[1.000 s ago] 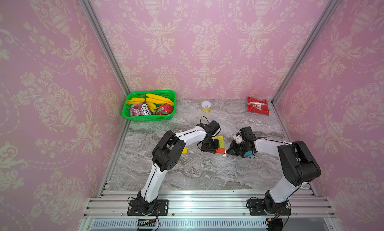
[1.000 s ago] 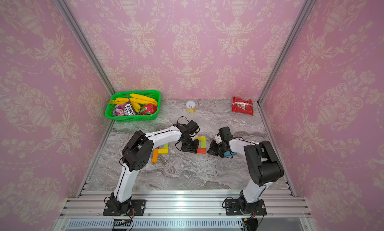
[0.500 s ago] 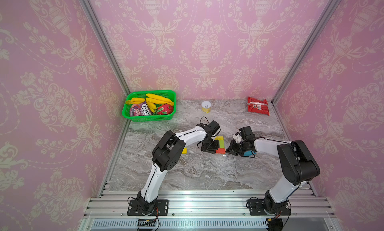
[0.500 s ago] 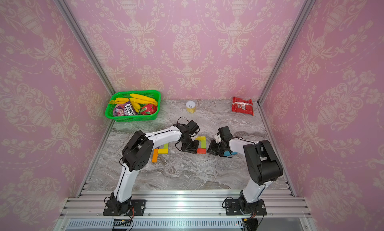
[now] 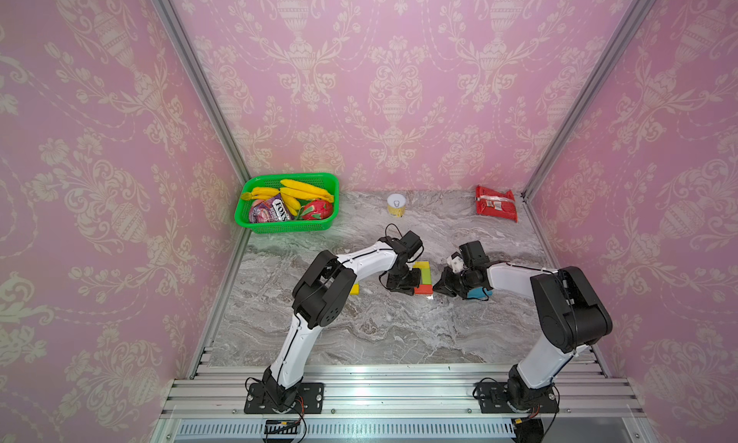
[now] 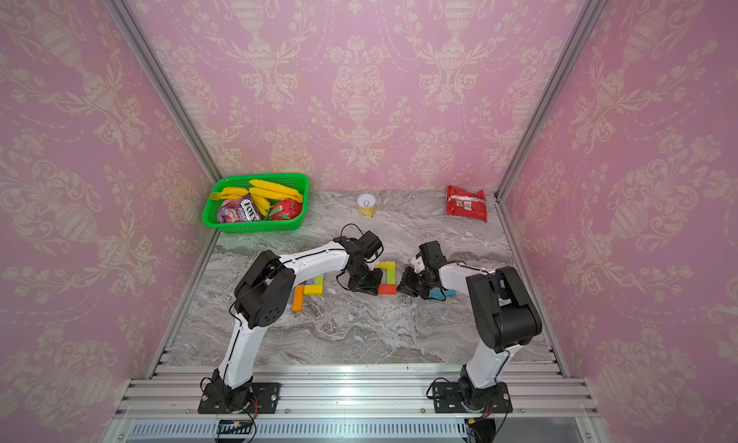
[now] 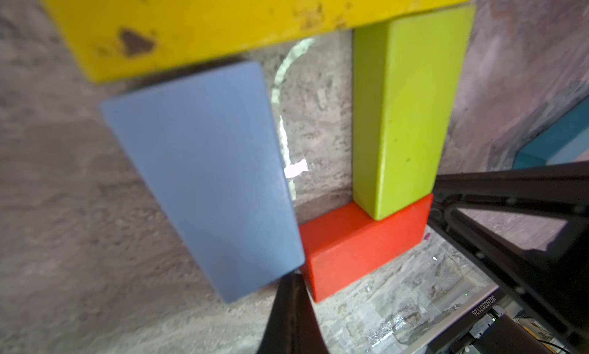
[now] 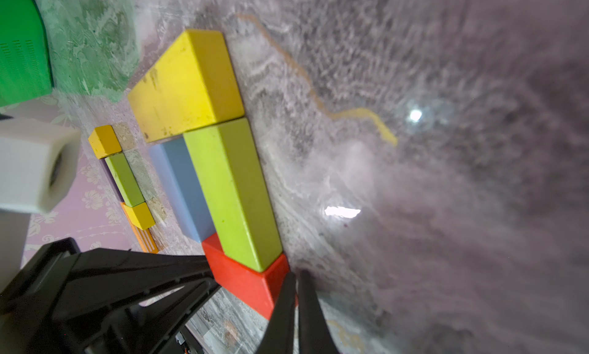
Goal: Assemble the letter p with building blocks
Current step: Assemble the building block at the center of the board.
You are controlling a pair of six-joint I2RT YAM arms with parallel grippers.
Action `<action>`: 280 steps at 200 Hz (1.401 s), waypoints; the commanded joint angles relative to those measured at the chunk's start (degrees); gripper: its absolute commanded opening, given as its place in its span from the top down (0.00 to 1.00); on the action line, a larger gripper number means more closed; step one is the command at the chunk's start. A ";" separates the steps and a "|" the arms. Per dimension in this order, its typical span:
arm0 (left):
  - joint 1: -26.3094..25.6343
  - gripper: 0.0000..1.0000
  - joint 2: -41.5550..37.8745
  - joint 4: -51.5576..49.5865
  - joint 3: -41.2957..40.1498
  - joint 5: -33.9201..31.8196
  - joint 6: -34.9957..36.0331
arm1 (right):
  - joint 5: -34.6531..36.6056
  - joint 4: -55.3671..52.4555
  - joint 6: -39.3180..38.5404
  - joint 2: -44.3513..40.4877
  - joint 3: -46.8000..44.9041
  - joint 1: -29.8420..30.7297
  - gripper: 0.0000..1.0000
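Blocks [image 6: 388, 278] sit mid-table [image 5: 379, 333] in a partial loop. We see a yellow block [image 7: 223, 24] across the far end, a lime green block [image 7: 404, 113] running from it to a red block [image 7: 360, 250], and a light blue block [image 7: 204, 177] lying skewed opposite the green one. Our left gripper [image 7: 291, 291] is pinched closed and empty, its tip at the blue block's corner beside the red block. Our right gripper [image 8: 296, 288], likewise closed and empty, meets the red block's outer end. A teal block [image 6: 442, 293] lies just beside it.

Black left gripper [image 7: 291, 283]: is pointing downward, jaws pressed together.
Black right gripper [image 8: 295, 277]: is slanting low, jaws pressed together.
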 commanded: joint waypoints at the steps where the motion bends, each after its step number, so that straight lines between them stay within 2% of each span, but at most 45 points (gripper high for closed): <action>1: -0.61 1.00 0.47 -1.87 1.27 0.50 1.59 | 1.23 -0.80 1.08 1.46 -0.26 0.07 0.91; 230: -0.67 1.00 -0.66 -0.84 -0.01 0.55 1.41 | 2.08 -1.51 0.92 0.68 -0.79 0.06 0.91; 262: -0.63 1.00 -2.57 -3.14 -0.11 -3.81 2.00 | 4.74 -3.36 0.37 -1.55 -0.55 0.07 0.90; 280: -0.52 0.99 -5.10 -5.13 0.05 -8.56 3.08 | 8.35 -7.52 -1.10 -4.28 0.63 0.07 0.80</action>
